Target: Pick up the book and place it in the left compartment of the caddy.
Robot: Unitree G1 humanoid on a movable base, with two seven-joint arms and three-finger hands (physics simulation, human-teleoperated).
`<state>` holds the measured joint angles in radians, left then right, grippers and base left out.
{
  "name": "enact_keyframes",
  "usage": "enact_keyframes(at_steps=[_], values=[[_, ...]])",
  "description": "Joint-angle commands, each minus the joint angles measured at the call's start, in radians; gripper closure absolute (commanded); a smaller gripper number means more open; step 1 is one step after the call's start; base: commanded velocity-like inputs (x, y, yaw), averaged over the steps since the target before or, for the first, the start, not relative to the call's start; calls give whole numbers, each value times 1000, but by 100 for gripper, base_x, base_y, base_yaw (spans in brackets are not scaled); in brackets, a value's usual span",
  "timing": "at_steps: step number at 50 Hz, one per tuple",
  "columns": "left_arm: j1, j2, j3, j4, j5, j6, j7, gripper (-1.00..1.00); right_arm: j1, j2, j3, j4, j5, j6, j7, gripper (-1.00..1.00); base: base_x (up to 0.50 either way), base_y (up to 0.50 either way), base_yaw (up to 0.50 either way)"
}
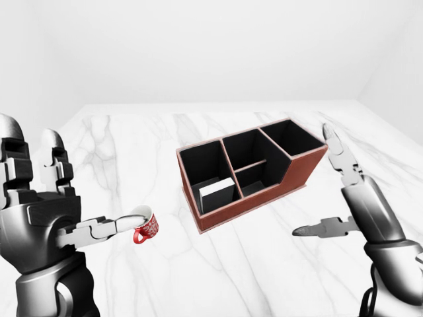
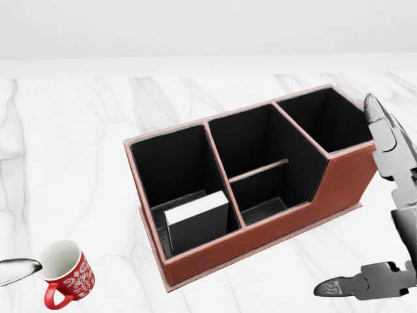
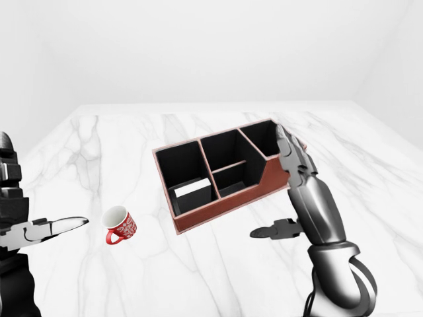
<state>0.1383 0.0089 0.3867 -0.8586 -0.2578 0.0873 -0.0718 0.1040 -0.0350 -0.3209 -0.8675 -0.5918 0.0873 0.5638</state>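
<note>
The brown caddy (image 2: 339, 186) with black compartments stands on the marble table. The book (image 2: 197, 218), dark with white page edges, stands inside the caddy's left compartment. My right hand (image 1: 337, 185) is open and empty to the right of the caddy, fingers spread, not touching it. My left hand (image 1: 73, 211) is open and empty at the left of the left-eye view, one finger pointing toward the red mug.
A red mug (image 2: 65, 274) with white pattern lies on its side on the marble table (image 2: 78, 143) left of the caddy, close to my left fingertip (image 2: 19, 268). The caddy's middle and right compartments look empty. A plain white wall lies behind the table.
</note>
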Motion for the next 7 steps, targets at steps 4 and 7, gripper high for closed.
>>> enact_keyframes(at_steps=[4,7], values=[[48,-35,-21,-49,24,0,-35,-100,76,35,-173,-23,444,0,-40,-100,0,0,0],[56,-41,-26,-59,28,0,-42,-100,94,52,-219,-35,540,0,-38,-100,0,0,0]])
